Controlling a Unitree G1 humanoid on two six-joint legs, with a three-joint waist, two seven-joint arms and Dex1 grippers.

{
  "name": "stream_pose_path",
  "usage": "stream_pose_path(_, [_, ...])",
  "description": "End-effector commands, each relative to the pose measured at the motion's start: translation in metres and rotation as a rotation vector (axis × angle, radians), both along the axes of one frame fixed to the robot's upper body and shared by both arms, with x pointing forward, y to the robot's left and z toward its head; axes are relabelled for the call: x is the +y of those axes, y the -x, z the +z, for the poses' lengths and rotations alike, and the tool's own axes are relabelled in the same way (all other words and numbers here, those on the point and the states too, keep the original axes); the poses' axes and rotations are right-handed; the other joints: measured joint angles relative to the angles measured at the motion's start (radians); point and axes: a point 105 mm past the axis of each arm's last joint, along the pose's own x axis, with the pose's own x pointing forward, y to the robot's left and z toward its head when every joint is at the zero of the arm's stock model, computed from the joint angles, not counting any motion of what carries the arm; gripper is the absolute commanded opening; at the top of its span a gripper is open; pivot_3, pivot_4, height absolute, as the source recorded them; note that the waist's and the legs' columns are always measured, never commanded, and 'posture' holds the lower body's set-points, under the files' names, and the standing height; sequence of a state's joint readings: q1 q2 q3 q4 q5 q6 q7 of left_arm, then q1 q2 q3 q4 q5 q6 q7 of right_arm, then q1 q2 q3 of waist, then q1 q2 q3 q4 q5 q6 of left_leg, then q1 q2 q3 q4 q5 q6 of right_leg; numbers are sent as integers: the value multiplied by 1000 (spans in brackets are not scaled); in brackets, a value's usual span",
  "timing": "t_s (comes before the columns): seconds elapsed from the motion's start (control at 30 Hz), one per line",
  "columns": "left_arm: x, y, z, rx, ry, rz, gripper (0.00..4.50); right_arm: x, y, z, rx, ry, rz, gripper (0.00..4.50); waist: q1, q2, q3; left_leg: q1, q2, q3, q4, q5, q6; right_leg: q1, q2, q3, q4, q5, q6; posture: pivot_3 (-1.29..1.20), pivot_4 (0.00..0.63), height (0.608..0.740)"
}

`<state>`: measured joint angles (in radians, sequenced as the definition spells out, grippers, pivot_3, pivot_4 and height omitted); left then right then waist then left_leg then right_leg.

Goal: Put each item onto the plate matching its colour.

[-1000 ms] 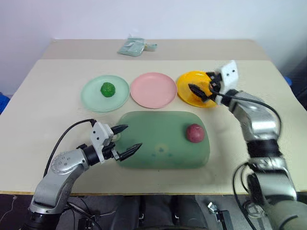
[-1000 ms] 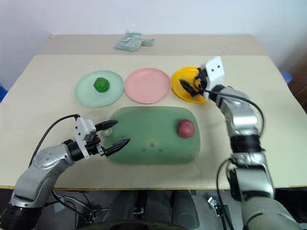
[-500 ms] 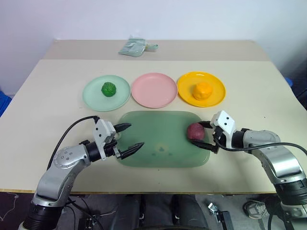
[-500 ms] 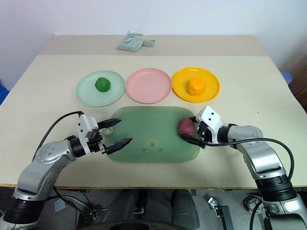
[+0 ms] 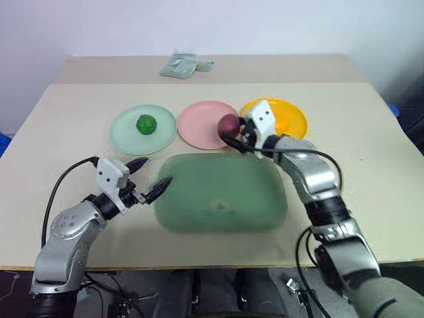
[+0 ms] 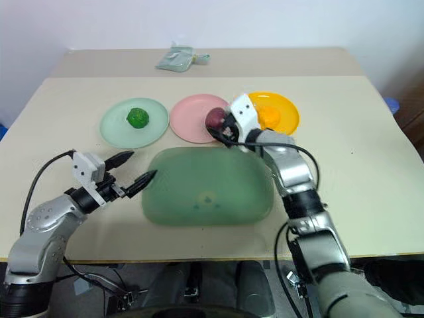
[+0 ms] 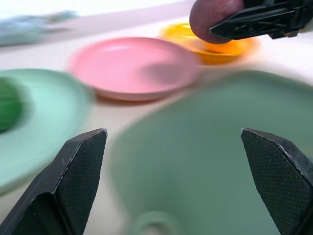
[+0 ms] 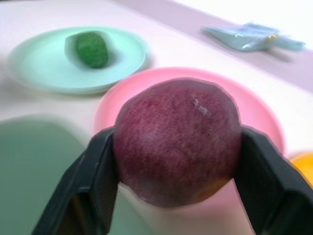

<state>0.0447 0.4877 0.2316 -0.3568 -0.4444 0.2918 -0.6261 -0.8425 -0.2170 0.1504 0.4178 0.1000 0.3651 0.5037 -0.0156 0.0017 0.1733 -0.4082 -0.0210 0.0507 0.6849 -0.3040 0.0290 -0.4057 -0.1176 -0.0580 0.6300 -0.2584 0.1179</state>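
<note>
Dark red ball [image 5: 229, 123] is clamped between the fingers of your right gripper [image 8: 171, 161], above the right edge of the pink plate [image 5: 202, 124]. Your left gripper [image 5: 150, 179] has its fingers wide apart and holds nothing, just beside the left edge of the green tray [image 5: 218, 195].

No readable text, labels, brand marks or numbers anywhere: nothing legible on the plates, the tray, the desk, or the small packet lying at 12 o'clock on the desk's far edge.
</note>
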Motion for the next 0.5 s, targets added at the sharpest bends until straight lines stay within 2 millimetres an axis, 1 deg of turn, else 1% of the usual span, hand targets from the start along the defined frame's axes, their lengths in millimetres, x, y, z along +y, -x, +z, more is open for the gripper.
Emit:
stream_pose_path(0.03, [8,1,12,-63,11,68,4500,13,-18,-1,-25,13,-48,3151,3,0,0,0,0,-1,0,0,0,0,0,0,0,0,0,0,150,740])
stream_pose_path(0.07, [8,2,12,-65,9,77,4500,15,-21,1,-27,-2,-52,3652,3,0,0,0,0,-1,0,0,0,1,0,-1,1,0,0,0,150,740])
stream_pose_path(0.1, [8,3,11,-67,8,84,4500,15,-24,3,-36,-16,-56,3956,1,0,0,-1,0,-1,0,0,0,1,0,-1,1,0,0,0,150,740])
stream_pose_path(0.13, [8,4,11,-68,8,92,4500,14,-25,6,-48,-30,-54,4485,0,0,0,-1,-1,-1,-1,0,0,1,0,-1,0,0,0,0,150,740])
stream_pose_path(0.2, [10,5,11,-71,13,118,4500,11,-23,16,-103,-61,-31,4485,1,0,0,-1,-1,0,-1,0,0,1,0,-1,0,0,0,0,150,740])
stream_pose_path(0.27, [12,7,13,-77,27,141,4500,1,-17,24,-181,-57,3,4485,0,0,0,-1,-1,0,-1,0,0,1,0,-1,0,0,0,0,150,740])
stream_pose_path(0.33, [21,8,14,-81,26,183,4500,-13,-5,25,-202,-57,65,4485,1,0,0,-1,0,0,-1,0,0,1,1,-1,0,0,0,0,150,740])
stream_pose_path(0.4, [36,10,13,-84,4,243,4500,-37,7,27,-208,-59,99,4485,1,0,0,-1,0,-1,-1,0,0,1,1,-1,0,0,0,0,150,740])
stream_pose_path(0.43, [47,11,12,-82,-12,284,4500,-52,17,28,-207,-64,127,4485,4,0,0,-1,0,0,-1,0,0,1,1,-1,0,0,0,0,150,740])
stream_pose_path(0.47, [62,12,11,-81,-39,343,4500,-72,31,26,-176,-66,156,4485,7,0,0,-1,0,-1,-1,0,0,1,1,-1,0,0,0,0,150,740])
stream_pose_path(0.5, [75,14,11,-81,-58,389,4500,-88,43,22,-140,-57,180,4485,8,0,0,-1,0,-1,-1,0,0,2,0,-1,0,0,0,0,150,740])
